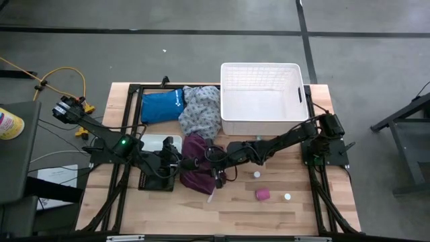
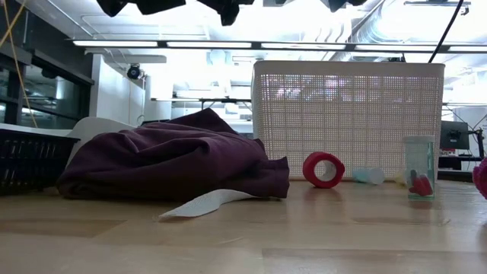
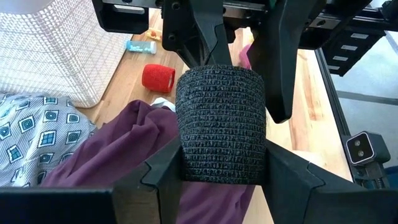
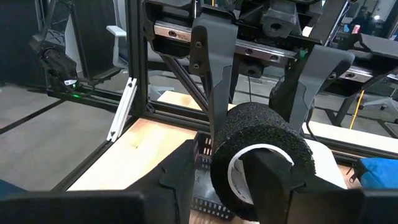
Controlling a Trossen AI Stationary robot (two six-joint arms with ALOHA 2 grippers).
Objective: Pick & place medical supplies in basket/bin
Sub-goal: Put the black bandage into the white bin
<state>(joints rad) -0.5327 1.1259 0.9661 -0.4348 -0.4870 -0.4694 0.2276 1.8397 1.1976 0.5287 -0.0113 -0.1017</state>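
Here we see the left gripper [image 3: 222, 163] grasping a black wrap roll [image 3: 221, 124] on its side above the maroon cloth [image 1: 197, 168], while the right gripper [image 4: 219, 180], fingers parted, flanks it, well clear of the white basket [image 1: 261, 99]

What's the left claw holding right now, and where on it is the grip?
A black bandage roll, pinched across its curved outer wall by the left claw; the right claw sits at the same roll.

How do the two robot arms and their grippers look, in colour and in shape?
Both arms are black, jointed and slim. The left arm has a small green light and a bare motor at its end by a yellow cable. The left gripper and right gripper have flat, angular matte black fingers.
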